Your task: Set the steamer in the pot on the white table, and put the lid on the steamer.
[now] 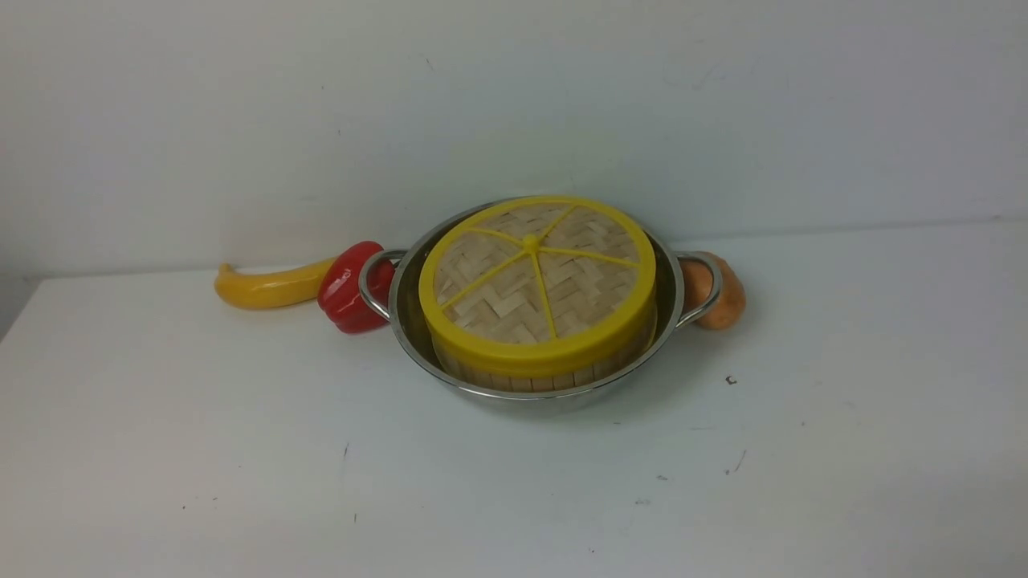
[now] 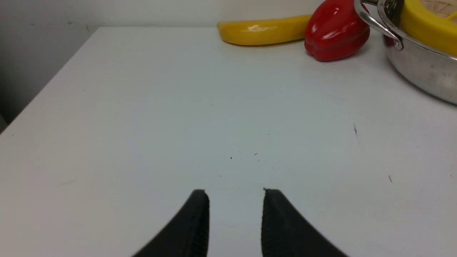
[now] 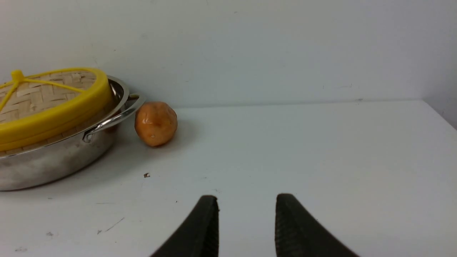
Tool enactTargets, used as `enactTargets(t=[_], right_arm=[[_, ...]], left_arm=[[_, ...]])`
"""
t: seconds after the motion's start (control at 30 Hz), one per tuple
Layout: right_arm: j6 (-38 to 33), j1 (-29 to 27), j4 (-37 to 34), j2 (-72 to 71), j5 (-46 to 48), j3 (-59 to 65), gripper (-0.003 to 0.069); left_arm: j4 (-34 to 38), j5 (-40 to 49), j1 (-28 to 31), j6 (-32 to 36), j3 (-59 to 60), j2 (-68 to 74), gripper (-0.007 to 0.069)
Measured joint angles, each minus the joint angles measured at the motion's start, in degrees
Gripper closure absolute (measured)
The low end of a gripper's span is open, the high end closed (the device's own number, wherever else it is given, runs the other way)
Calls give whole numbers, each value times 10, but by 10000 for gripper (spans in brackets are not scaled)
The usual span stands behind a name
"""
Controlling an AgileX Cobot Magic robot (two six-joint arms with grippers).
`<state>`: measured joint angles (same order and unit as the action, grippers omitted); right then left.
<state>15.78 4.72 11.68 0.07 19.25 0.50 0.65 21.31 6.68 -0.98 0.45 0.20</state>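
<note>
The shiny steel pot [image 1: 409, 321] stands on the white table [image 1: 201, 449] at mid-back. Inside it sits the bamboo steamer [image 1: 522, 379], of which only a strip of wall shows. The woven lid [image 1: 536, 277] with yellow rim and knob lies on top, slightly tilted. Neither arm appears in the front view. In the left wrist view my left gripper [image 2: 235, 192] is open over bare table, well apart from the pot [image 2: 421, 67]. In the right wrist view my right gripper [image 3: 246, 198] is open with nothing between its fingers, away from the pot [image 3: 53, 160] and lid [image 3: 46, 96].
A yellow squash-like vegetable [image 1: 269, 285] and a red bell pepper [image 1: 345, 289] lie by the pot's left handle. An orange-brown potato [image 1: 727, 293] touches the right handle. A wall stands just behind the table. The table's left edge [image 2: 46, 89] shows in the left wrist view.
</note>
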Motion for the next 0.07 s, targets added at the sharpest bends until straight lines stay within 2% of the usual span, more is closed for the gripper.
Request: enactTargets(t=[0.07], right_arm=[[0,0,0,0,0,0,416]], left_arm=[[0,0,0,0,0,0,414]])
